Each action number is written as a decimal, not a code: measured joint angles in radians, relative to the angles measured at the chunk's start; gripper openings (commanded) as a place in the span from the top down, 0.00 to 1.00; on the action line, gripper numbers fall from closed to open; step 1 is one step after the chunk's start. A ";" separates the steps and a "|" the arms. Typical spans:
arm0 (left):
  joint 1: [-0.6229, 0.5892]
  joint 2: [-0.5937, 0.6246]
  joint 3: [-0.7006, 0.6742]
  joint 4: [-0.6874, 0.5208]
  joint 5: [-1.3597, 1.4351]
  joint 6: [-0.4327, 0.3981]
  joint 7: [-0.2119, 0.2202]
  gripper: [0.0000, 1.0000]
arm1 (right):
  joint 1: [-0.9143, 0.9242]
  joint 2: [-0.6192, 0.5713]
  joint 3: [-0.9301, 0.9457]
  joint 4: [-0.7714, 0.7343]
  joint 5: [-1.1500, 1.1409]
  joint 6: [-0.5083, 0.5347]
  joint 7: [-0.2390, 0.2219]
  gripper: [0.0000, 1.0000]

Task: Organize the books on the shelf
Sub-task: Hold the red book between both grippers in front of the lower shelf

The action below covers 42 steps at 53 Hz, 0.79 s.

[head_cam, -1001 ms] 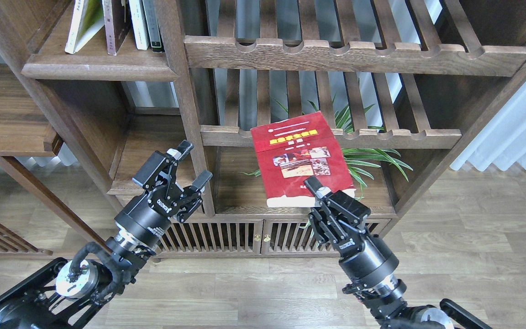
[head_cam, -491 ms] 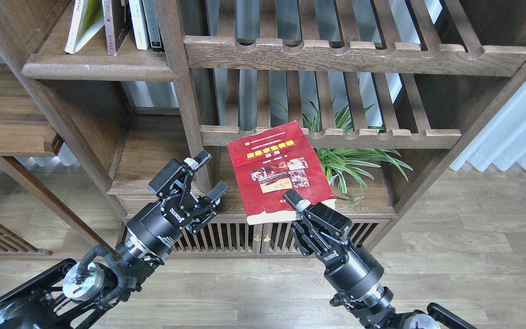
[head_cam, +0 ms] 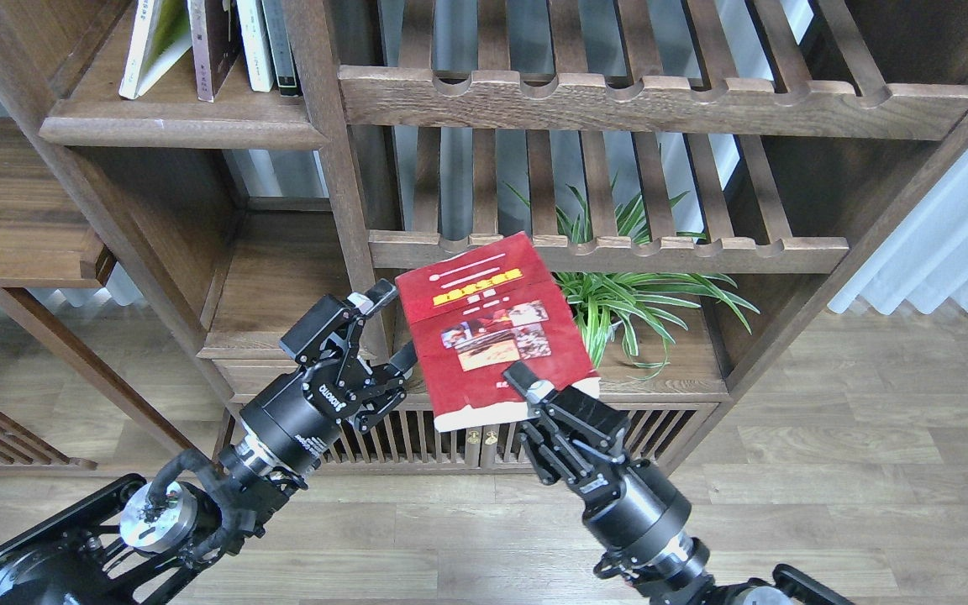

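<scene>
The red book (head_cam: 492,328) is pinched at its lower edge by the right end effector (head_cam: 534,393) and held in the air before the slatted rack (head_cam: 610,252). The left end effector (head_cam: 391,328) is spread, just beside the book's left edge.

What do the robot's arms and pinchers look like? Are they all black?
Mostly black. Each arm is made of round, drum-shaped sections with shiny silver rings between them. The left gripper and right gripper are boxy black frames of bars and small bolts, with two fingers each, silver near the tips. Small white lettering marks each gripper's base. A black cable loops beside a silver disc on the left arm.
</scene>
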 measured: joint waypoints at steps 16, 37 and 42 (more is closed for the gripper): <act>-0.002 -0.001 0.013 0.000 -0.012 0.000 0.028 0.04 | 0.001 0.001 -0.008 -0.015 -0.006 0.000 0.000 0.96; -0.004 -0.005 0.013 0.000 -0.043 0.000 0.088 0.11 | 0.001 0.003 -0.008 -0.025 -0.006 0.000 0.000 0.95; -0.011 -0.005 0.012 0.000 -0.046 0.000 0.090 0.12 | 0.001 0.001 -0.008 -0.033 -0.006 0.000 0.000 0.95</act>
